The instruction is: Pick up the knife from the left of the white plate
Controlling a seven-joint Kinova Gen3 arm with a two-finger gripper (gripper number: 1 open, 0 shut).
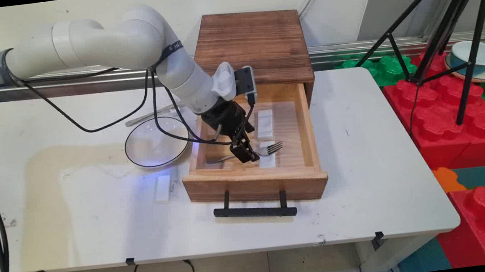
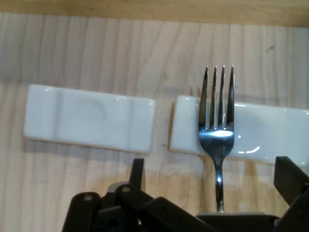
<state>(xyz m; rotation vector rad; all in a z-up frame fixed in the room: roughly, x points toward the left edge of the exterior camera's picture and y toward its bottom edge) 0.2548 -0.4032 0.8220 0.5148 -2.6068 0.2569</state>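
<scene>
Fork (image 1: pixel 271 148) lies inside the open drawer (image 1: pixel 256 183) of a small wooden cabinet (image 1: pixel 255 40) on the table (image 1: pixel 362 164). Its tines sit on a white ceramic rest (image 2: pixel 263 133) and its handle runs back under the end effector (image 1: pixel 249 157).

Hand view: fork head is flat on the rest w/ tines pointing away from the camera. The handle passes down btwn the two black fingers (image 2: pixel 137 169), which stand well apart on either side of it. So the end effector is released, straddling the handle w/o pinching it. Can't tell if the fingertips touch the drawer floor.

A 2nd white rest (image 2: pixel 89 118) lies just beside the 1st, end to end w/ a narrow gap, nothing on it. In the main view that one is the piece nearer the cabinet, approx. mid-drawer.

Outside the drawer, left of it: a white plate (image 1: pixel 136 158) w/ dark rim, and a 3rd white rest (image 1: pixel 163 188) on the table just beside the drawer's front corner. A metal utensil (image 1: pixel 150 116) lies behind the plate; type unclear.

Drawer is pulled fully out toward the camera, black bar handle (image 1: pixel 255 211) at front. Arm's cables hang over the plate and the drawer's left wall.
</scene>
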